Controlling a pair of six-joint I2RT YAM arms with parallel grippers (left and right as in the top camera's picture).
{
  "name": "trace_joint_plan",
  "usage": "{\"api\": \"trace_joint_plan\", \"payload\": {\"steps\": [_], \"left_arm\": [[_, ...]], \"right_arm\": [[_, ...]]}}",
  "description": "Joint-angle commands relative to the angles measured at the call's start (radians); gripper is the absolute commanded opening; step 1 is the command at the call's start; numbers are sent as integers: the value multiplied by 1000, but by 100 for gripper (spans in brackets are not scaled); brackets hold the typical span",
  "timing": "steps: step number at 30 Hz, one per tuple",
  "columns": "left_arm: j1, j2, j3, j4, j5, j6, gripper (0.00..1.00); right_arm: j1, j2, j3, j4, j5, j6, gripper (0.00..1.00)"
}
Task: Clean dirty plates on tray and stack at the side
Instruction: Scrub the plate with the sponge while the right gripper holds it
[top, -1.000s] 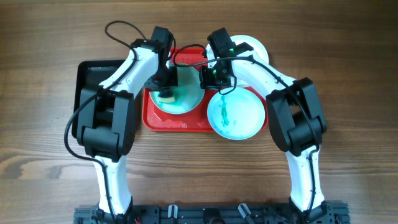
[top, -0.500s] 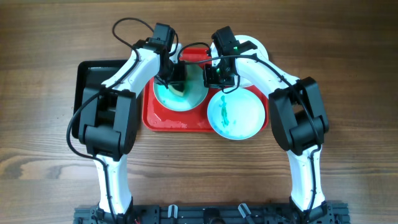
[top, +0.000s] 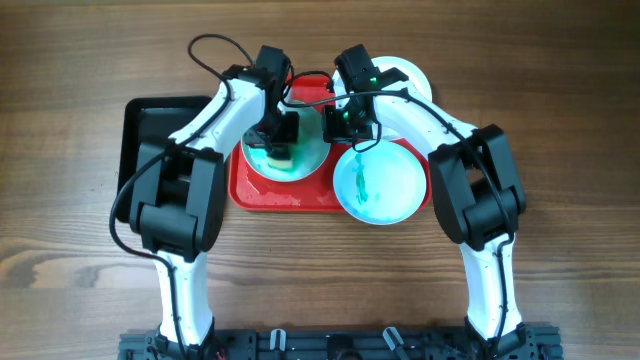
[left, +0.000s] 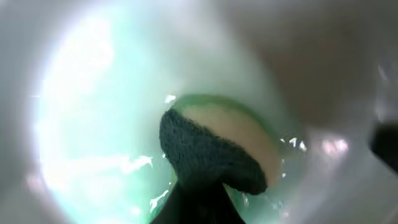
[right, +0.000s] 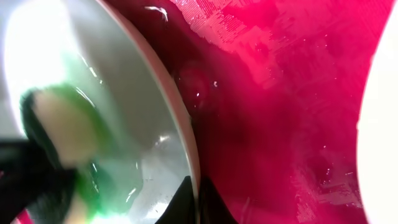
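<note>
A pale turquoise plate (top: 305, 165) lies on the left of the red tray (top: 270, 195). My left gripper (top: 280, 135) is shut on a yellow sponge with a dark scouring side (top: 279, 153) and presses it on this plate's wet green smear. In the left wrist view the sponge (left: 217, 149) sits on the plate (left: 93, 124). My right gripper (top: 340, 125) is shut on that plate's right rim (right: 180, 106); its fingers (right: 196, 199) pinch the edge. A second turquoise plate (top: 378, 180) with a green smear lies at the tray's right. A white plate (top: 412, 78) is behind it, mostly hidden.
A smaller black tray (top: 140, 130) stands left of the red tray, partly under my left arm. The red tray's wet floor (right: 280, 93) shows right of the held rim, with the white plate's edge (right: 382, 124) beyond. Wooden table (top: 80, 230) surrounds everything.
My left gripper has swept the sponge from the plate's lower left a little to the right. My right gripper has kept its hold on the rim.
</note>
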Motion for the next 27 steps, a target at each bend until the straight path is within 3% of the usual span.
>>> {"api": "trace_joint_plan", "payload": {"steps": [1,3,6,10,14,18,21,24,27], "left_arm": [[25,43,-18,69,-269,-153,4],[19,43,-18,94,-259,-170,4],[10,43,-18,146,-116,-145,4],[10,43,-18,177,227,35,4],[10,43,-18,116,417,191,4],[16,43,-18,-22,411,328,4],[32,43,-18,-64,305,331,4],[53,43,-18,-69,50,192,4],[59,43,-18,-48,-241,-31,4]], "right_arm": [[-6,27,-2,-11,6,-13,4],[-6,27,-2,-11,6,-13,4],[-6,27,-2,-10,6,-13,4],[-6,27,-2,-10,6,-13,4],[-6,27,-2,-13,6,-17,4],[-6,27,-2,-15,6,-18,4],[-6,27,-2,-14,6,-18,4],[-6,27,-2,-14,6,-17,4],[-6,27,-2,-13,6,-14,4]]}}
